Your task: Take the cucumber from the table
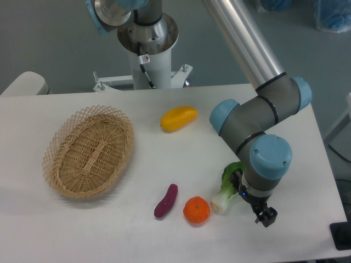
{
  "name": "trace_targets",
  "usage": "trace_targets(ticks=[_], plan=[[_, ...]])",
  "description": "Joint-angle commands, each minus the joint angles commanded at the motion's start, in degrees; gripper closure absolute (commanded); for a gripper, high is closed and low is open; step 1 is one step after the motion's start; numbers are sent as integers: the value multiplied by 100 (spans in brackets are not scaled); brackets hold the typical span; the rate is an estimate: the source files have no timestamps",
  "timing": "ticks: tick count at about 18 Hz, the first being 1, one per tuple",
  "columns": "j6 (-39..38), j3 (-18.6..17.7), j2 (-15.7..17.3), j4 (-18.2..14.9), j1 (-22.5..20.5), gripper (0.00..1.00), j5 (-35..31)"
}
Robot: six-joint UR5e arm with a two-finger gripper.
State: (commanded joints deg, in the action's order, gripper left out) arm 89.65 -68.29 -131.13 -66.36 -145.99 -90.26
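White table (98, 230) fills your view, plain and matte, rounded at the near-right corner, with grey floor behind it and the arm's pedestal (147, 52) at the far edge. No brand or writing is readable; the only marking is a small red-and-white tag on the pedestal, too small to make out. Your cucumber isn't visible from this camera, so you can't call its position or which way it points. The arm's wrist hangs over the near-right part of the table, and the gripper's black fingers show under it, so you can tell that they are apart. Just beside it lies the leafy green (226, 192), white stalk toward you. Left of that, an orange (196, 210), a purple sweet potato (165, 200), a yellow fruit (179, 118) farther back, and a wicker basket (60, 164) at far left.
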Motion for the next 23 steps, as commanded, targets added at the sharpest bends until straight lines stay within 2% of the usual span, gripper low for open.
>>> trace_targets(ticks=[7, 12, 16, 19, 23], plan=[[0, -18, 0, 0, 0, 0, -9], [-70, -167, 105, 79, -52, 0, 184], [122, -772, 553, 88, -360, 0, 298], [806, -1124, 782, 88, -614, 0, 378], [1712, -1379, 940, 79, -983, 0, 360]])
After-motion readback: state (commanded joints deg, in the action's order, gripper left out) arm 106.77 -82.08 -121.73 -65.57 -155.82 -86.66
